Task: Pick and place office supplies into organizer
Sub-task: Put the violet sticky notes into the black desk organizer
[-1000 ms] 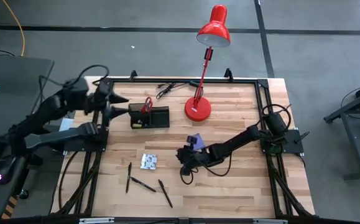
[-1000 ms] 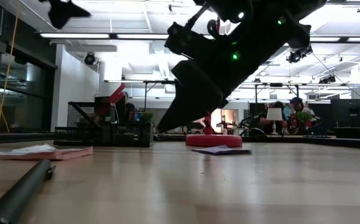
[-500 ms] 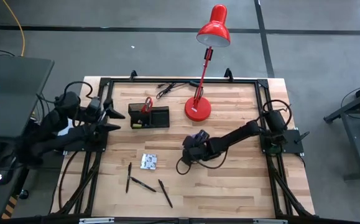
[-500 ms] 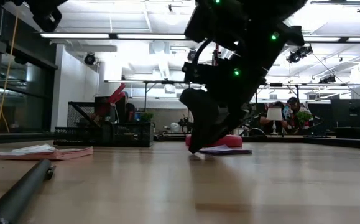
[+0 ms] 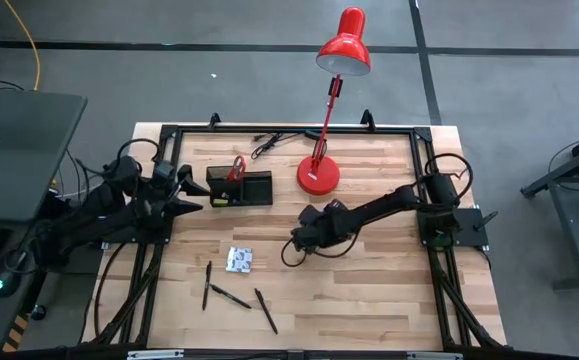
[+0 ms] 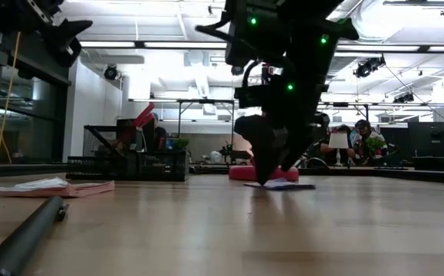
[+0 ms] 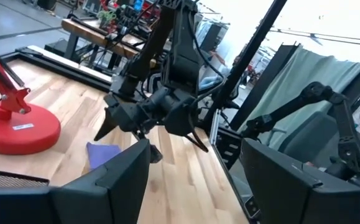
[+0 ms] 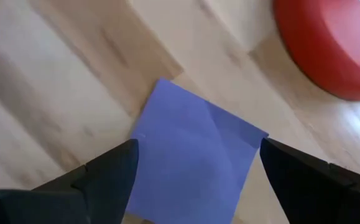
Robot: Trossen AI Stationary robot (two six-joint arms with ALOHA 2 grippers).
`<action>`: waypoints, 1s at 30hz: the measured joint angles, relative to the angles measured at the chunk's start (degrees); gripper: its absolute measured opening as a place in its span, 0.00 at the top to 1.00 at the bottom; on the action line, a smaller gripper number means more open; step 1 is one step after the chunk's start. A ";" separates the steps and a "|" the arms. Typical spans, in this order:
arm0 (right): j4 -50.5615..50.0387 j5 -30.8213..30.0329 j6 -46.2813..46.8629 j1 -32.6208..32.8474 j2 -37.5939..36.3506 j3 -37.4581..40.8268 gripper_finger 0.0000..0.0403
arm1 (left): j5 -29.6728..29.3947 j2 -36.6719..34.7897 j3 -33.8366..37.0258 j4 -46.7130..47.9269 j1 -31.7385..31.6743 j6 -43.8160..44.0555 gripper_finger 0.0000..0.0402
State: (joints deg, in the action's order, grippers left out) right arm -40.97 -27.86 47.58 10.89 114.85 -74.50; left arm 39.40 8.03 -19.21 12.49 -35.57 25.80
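The purple pad (image 8: 192, 155) lies flat on the table, also seen in the low view (image 6: 281, 185). My right gripper (image 8: 197, 147) stands open over it, pointing steeply down, one finger on each side (image 5: 300, 234). In the high view that gripper hides the pad. Near the table's left edge my left gripper (image 5: 194, 196) is open and level, beside the black organizer (image 5: 241, 189). The red-handled scissors (image 5: 236, 168) stand in the organizer. The patterned packet (image 5: 239, 260) and three black pens (image 5: 231, 297) lie on the near left of the table. My right gripper's fingertips (image 6: 268, 178) hang just above the purple pad. Whether they touch it I cannot tell.
The red lamp's round base (image 5: 319, 176) stands just beyond the pad, its stem and shade leaning toward the far edge. A black cable (image 5: 269, 142) lies at the far edge. Bare wood stretches between the pad and the packet.
My right gripper has gone toward the far edge, onto the purple pad, tipped to point more steeply down, and opened. My left gripper has sunk and shifted slightly toward the table's near edge, still beside the organizer, staying open.
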 joint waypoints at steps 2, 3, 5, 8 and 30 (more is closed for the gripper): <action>-0.24 -0.34 0.13 -0.41 0.00 -0.01 0.18 | -0.17 0.00 1.10 -1.23 -0.02 -0.02 0.41; -0.31 0.59 0.75 -0.61 0.00 -0.11 0.19 | -0.31 0.00 1.69 -1.79 -0.02 0.00 0.41; -0.22 3.83 3.34 -1.14 0.00 -0.70 0.19 | -0.39 0.00 2.67 -3.39 -0.02 -0.01 0.41; 0.50 8.42 3.94 -1.35 0.00 -1.60 0.19 | -0.78 0.01 4.12 -6.32 -0.02 0.18 0.41; 19.28 22.68 0.05 1.15 0.02 -1.68 0.02 | -1.51 0.02 5.15 -12.11 0.00 -3.78 0.41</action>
State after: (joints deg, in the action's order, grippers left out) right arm -21.69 -5.18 47.63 12.04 114.87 -76.18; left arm 37.89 8.05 -14.05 0.38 -35.58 22.02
